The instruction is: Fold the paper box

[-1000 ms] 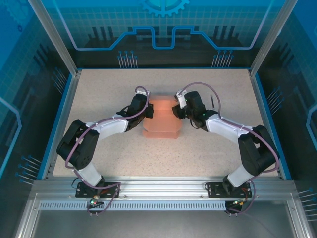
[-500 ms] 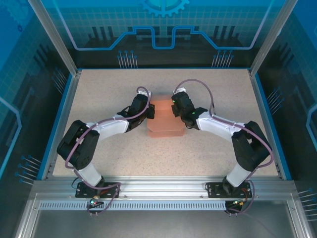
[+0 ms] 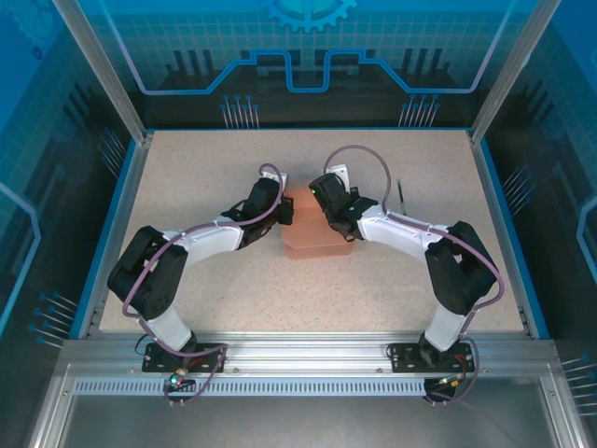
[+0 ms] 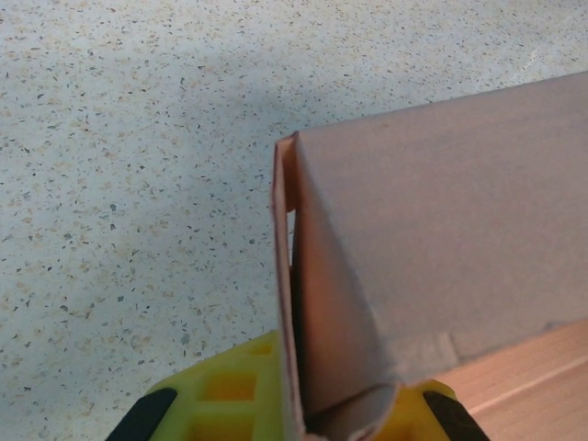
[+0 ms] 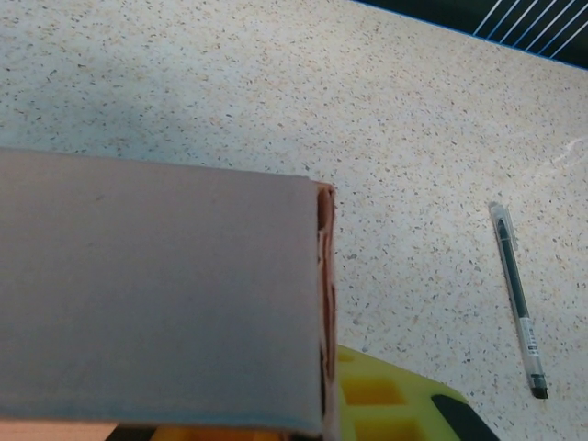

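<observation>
Nothing to read here: no lettering, no numbers, no brand. The one sign is a blue gear emblem (image 3: 310, 11) on the far wall panel (image 3: 308, 56), cut off by the top edge. The paper box (image 3: 317, 241) shows plain card faces. The pen (image 5: 519, 299), far right, carries no print that can be made out.

Paper box (image 3: 317, 238) is showing salmon-orange, shaded panels reading grey-brown. Table (image 3: 233, 280) is showing beige with dark and tan speckles, blue rim. Left gripper (image 4: 317, 413) pads (image 4: 220, 400) are showing yellow, black-edged. Pen (image 5: 516, 294) is reading clear over black. Left arm (image 3: 201, 238) is showing white and black, cable (image 3: 271, 170) purple.
</observation>
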`<control>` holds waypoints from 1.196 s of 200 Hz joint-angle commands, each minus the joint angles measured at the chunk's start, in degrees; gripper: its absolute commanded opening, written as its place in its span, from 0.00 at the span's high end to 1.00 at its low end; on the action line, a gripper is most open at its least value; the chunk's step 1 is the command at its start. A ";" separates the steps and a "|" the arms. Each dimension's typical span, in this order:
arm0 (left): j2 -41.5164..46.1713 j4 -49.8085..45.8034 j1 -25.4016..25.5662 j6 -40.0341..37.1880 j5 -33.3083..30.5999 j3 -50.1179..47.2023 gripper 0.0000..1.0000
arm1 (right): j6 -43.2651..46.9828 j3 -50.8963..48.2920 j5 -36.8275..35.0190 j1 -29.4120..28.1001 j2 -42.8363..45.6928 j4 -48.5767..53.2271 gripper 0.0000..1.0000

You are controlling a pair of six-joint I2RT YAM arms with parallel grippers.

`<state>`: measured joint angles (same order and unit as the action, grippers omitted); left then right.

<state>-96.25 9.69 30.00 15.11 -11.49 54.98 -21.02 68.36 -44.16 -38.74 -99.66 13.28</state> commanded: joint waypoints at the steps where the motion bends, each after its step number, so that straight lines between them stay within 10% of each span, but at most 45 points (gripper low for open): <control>1: 1.58 -0.40 -0.30 -0.35 -0.95 0.92 0.95 | 0.44 0.90 -5.16 0.77 -1.01 4.85 0.86; 167: 0.54 -2.19 -0.41 -1.66 -2.41 2.29 0.95 | 1.63 -2.53 18.48 0.68 9.99 1.31 0.38; 239: -1.73 -21.68 -3.95 -4.75 5.56 9.31 0.96 | 3.49 -3.29 23.94 1.01 21.51 5.47 0.35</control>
<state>-96.68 -1.39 27.66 12.88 -10.57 61.17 -18.70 65.89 -22.09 -38.46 -81.97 16.12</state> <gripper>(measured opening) 0.097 0.650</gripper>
